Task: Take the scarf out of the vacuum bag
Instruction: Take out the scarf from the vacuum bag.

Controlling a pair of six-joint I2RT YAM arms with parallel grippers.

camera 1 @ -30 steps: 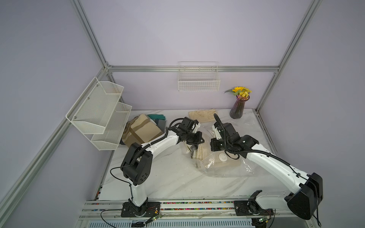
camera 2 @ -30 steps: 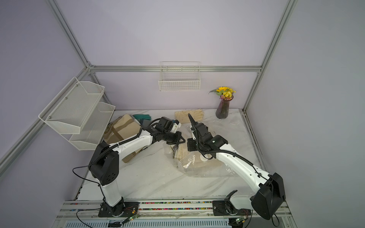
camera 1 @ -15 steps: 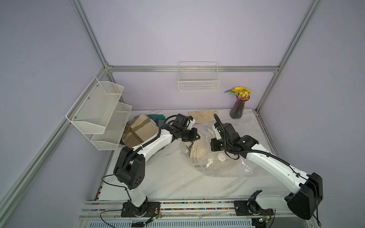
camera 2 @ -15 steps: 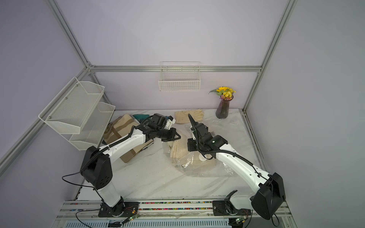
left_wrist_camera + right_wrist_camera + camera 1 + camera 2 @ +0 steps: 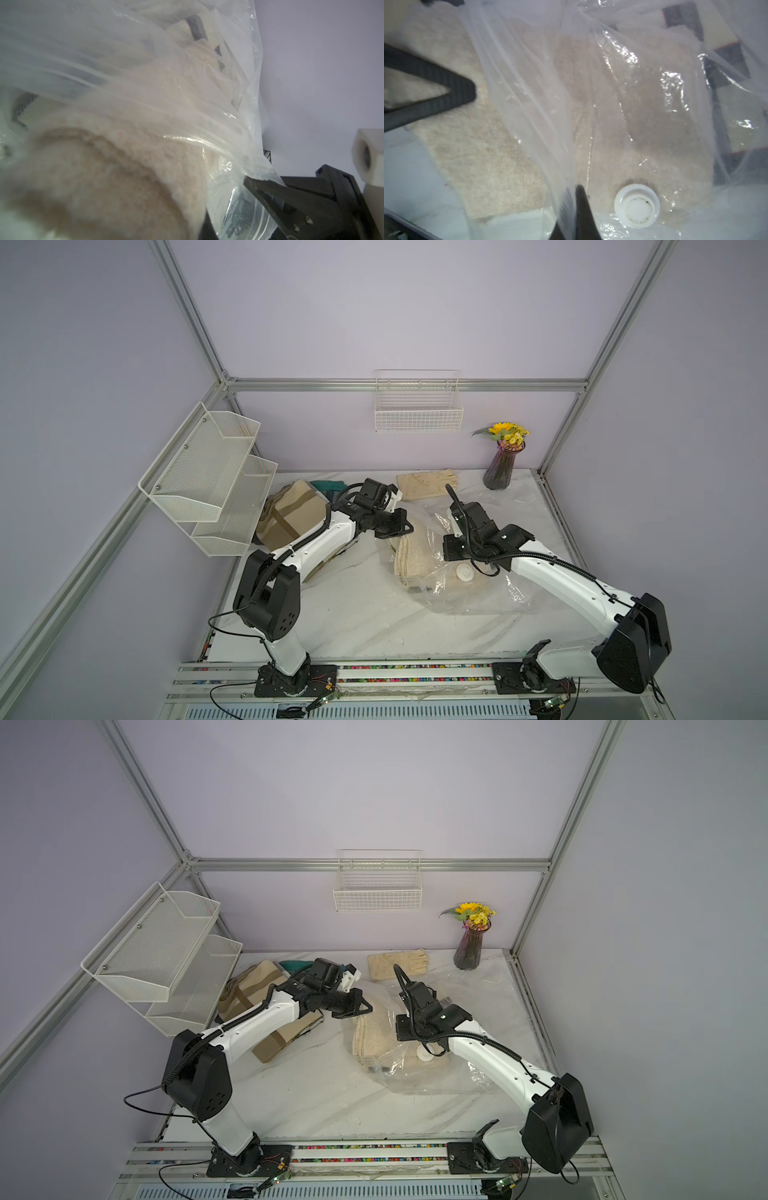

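Beside the white valve cap, on the side nearer the bag's mouth, the right claw is clenched on a pinch of clear film from the vacuum bag. Folds of plastic run taut into its closed tips. This claw seems to be there to anchor the bag and lift its upper sheet, so the plastic does not drag along when the cloth moves.

Farther from the cap, at the bag's open edge, the left claw is also clenched. The left wrist view shows fuzzy cream cloth gathered into its tips. It appears raised off the tabletop, which suggests it is holding the scarf's end up and drawing it out of the bag.

The scarf, cream and folded, is lifted off the tabletop at the end nearer the left arm. One end sits directly under the cap, inside the bag. The other end reaches away from the cap toward the left arm and looks bare of plastic in the right wrist view, so I judge it roughly half out. The left claw grips it.

With only the right claw busy on film, the cloth can leave in two ways. The bag could be drawn back off it toward the cap's side, or the left claw could keep pulling the bare end. The film is thin and slippery, so a pinch could slide free, and the fuzzy cloth may cling to the bottom sheet.
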